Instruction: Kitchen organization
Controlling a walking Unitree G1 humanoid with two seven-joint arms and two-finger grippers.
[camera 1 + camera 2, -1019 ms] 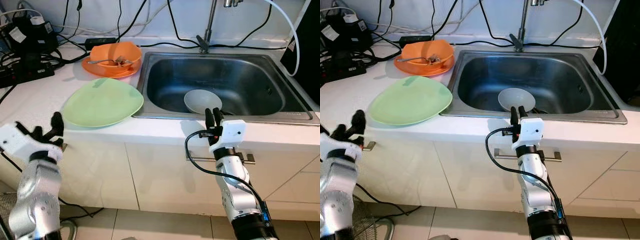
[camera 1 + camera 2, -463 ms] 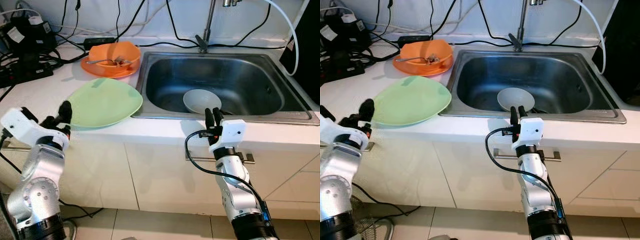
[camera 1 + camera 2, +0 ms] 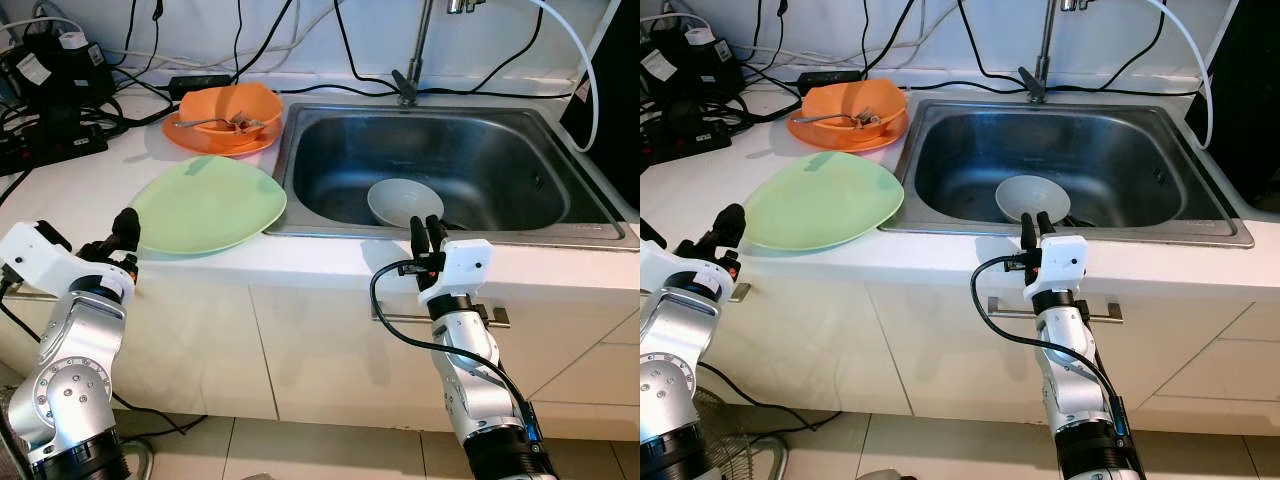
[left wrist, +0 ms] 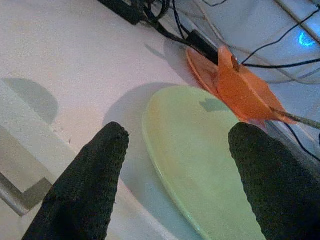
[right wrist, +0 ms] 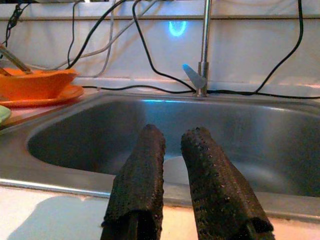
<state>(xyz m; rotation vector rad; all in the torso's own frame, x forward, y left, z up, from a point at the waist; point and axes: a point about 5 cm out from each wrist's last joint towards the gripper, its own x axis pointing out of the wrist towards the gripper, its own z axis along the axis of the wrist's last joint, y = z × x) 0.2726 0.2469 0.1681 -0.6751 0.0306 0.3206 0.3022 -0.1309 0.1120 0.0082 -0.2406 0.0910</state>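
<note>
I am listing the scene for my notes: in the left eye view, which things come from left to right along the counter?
Left tool → round pale green plate → grey bowl in the steel sink.

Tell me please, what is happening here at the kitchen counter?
The robot stands at a white counter with a steel sink. Its left tool is open at the counter's front edge, aimed at the rim of the green plate, not touching it. The right tool, fingers close together, waits at the sink's front edge near the grey bowl inside. An orange bowl with cutlery sits on an orange plate behind.
</note>
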